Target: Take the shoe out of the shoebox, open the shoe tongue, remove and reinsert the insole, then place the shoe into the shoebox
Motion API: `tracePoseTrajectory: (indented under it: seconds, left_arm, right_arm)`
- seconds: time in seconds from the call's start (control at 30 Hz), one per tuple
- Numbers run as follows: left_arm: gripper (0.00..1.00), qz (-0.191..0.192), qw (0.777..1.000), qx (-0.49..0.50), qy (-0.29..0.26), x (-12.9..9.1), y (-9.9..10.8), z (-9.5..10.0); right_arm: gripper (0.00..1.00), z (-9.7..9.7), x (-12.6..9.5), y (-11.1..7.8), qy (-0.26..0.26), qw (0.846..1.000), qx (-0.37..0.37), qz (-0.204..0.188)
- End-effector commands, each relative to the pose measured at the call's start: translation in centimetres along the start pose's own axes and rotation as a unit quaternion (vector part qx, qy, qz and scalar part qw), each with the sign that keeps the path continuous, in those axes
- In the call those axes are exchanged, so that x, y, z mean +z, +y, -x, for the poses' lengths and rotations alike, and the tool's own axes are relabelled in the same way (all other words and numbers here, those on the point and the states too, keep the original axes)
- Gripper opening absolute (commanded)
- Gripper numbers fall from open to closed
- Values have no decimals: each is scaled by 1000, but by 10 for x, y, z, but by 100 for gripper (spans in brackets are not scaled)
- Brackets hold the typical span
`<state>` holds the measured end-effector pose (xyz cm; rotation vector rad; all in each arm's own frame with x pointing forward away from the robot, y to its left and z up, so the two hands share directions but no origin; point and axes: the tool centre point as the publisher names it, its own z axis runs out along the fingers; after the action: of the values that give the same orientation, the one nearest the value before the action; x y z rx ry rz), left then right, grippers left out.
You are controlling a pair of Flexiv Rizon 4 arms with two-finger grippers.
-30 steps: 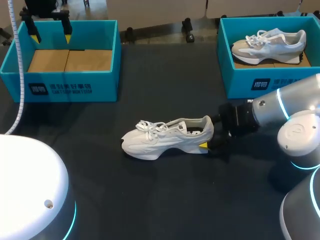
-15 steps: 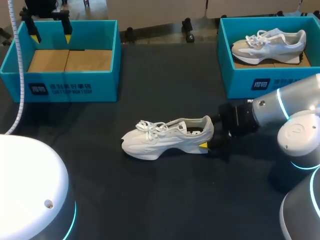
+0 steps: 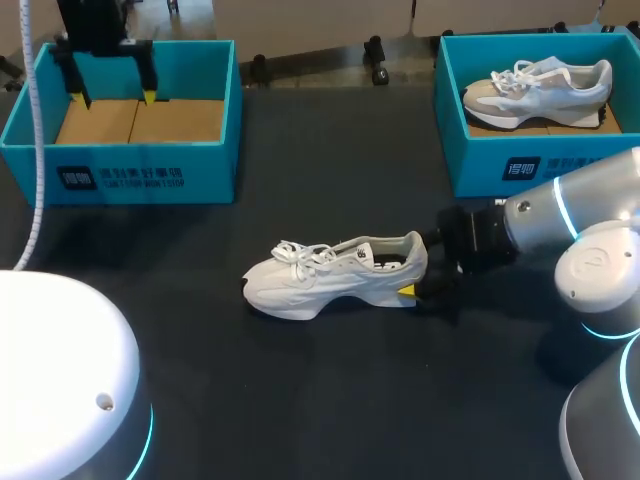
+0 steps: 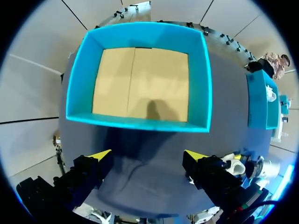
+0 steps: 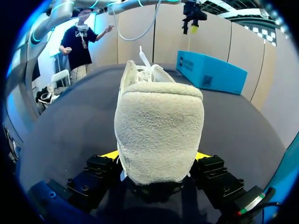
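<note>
The white shoe (image 3: 335,272) lies on its sole in the middle of the dark table, toe pointing left. My right gripper (image 3: 415,276) is at its heel. In the right wrist view the shoe's fuzzy heel (image 5: 159,130) fills the space between the yellow-tipped fingers, which press on it from both sides. My left gripper (image 3: 112,97) hangs open over the empty teal shoebox (image 3: 130,180) at the back left. The left wrist view looks down into that shoebox (image 4: 140,123), whose floor is bare cardboard, with the left gripper (image 4: 148,156) holding nothing.
A second teal box (image 3: 520,165) at the back right holds another pale shoe (image 3: 540,85). A white cable (image 3: 38,150) hangs down along the left shoebox.
My left gripper has moved a little at the same height near the left shoebox. The right gripper and the shoe have not moved.
</note>
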<state>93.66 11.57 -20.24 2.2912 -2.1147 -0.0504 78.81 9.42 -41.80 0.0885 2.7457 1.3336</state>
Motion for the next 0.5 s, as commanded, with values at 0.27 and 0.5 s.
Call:
tracePoseTrajectory:
  seconds: [0.27, 0.5]
  left_arm:
    - [100, -15, 1000, 6, -4, 15, 60, -32]
    - [100, -2, 1000, 16, -13, 20, 81, -61]
  right_arm:
    - [0, 1, 6, 0, -2, 1000, 0, -2]
    - [0, 1, 6, 0, -2, 1000, 0, -2]
